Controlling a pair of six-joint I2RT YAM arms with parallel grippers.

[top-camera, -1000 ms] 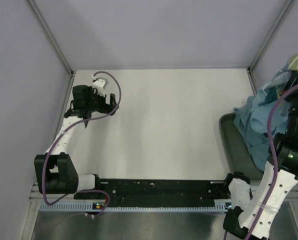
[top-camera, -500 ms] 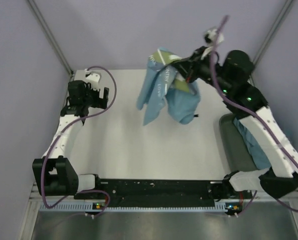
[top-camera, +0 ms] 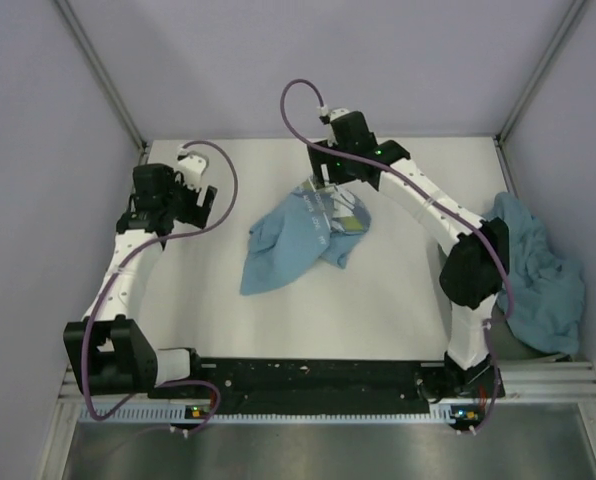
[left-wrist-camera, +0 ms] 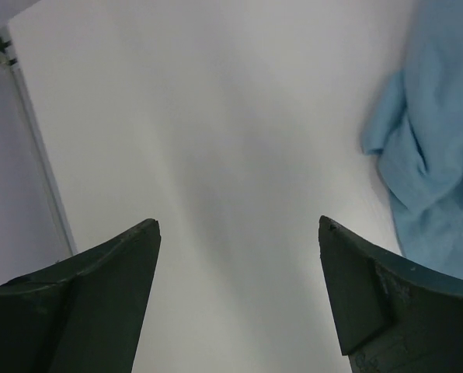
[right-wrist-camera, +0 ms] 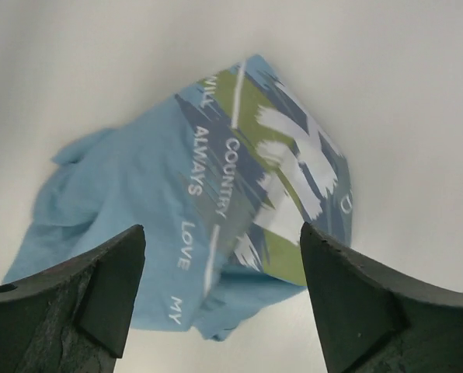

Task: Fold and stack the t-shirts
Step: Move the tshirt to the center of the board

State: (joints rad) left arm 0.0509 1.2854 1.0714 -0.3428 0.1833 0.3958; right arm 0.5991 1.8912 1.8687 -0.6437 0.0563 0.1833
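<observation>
One light blue t-shirt (top-camera: pixel 300 240) lies crumpled in the middle of the white table, its printed lettering and green-and-white logo facing up (right-wrist-camera: pixel 216 194). My right gripper (top-camera: pixel 330 182) hovers well above the shirt's far edge. It is open (right-wrist-camera: pixel 222 226), with nothing between its fingers. A heap of more light blue t-shirts (top-camera: pixel 540 272) sits at the table's right edge. My left gripper (top-camera: pixel 204 204) is open over bare table to the left of the shirt. In the left wrist view that gripper (left-wrist-camera: pixel 239 221) is empty, and the shirt (left-wrist-camera: pixel 437 155) shows at the right edge.
Grey walls enclose the table on the left, back and right, with metal posts (top-camera: pixel 103 75) at the back corners. A black rail (top-camera: pixel 318 375) runs along the near edge between the arm bases. The right arm (top-camera: pixel 448 215) stretches across the table's right half.
The right arm swung from the heap at the right to the middle carrying a shirt. It then opened and the shirt dropped onto the table. The left gripper shifted slightly.
</observation>
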